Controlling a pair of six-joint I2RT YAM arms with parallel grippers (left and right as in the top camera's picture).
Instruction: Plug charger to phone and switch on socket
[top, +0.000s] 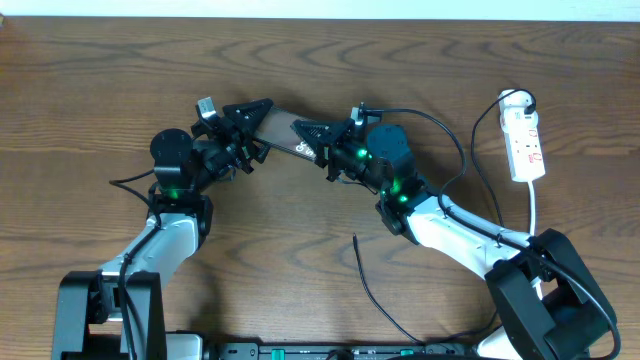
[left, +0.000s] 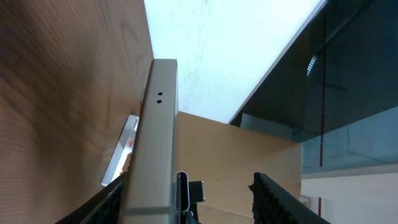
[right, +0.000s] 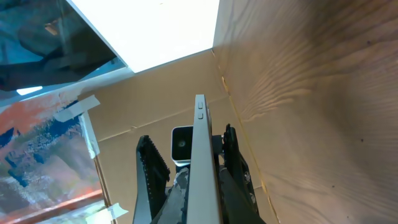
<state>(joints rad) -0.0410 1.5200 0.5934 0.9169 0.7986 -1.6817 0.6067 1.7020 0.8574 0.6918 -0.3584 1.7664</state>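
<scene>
Steadying the phone (right: 200, 124) — pinched edge-up in the right claw (right: 193, 157) — calls for the spread left claw (left: 189, 186) closing squarely about it.

The phone (top: 285, 135) is over the middle of the table (top: 100, 90), between the two grippers. The left gripper (top: 248, 128) is at its left end and the right gripper (top: 322, 140) at its right end. The socket (top: 525, 140) lies far to the right, well apart from the phone. Its cord (top: 535, 210) runs toward the front. The charger (top: 372, 290) lies in front of the phone, near the front edge, plugged into the socket but not touching the phone.
</scene>
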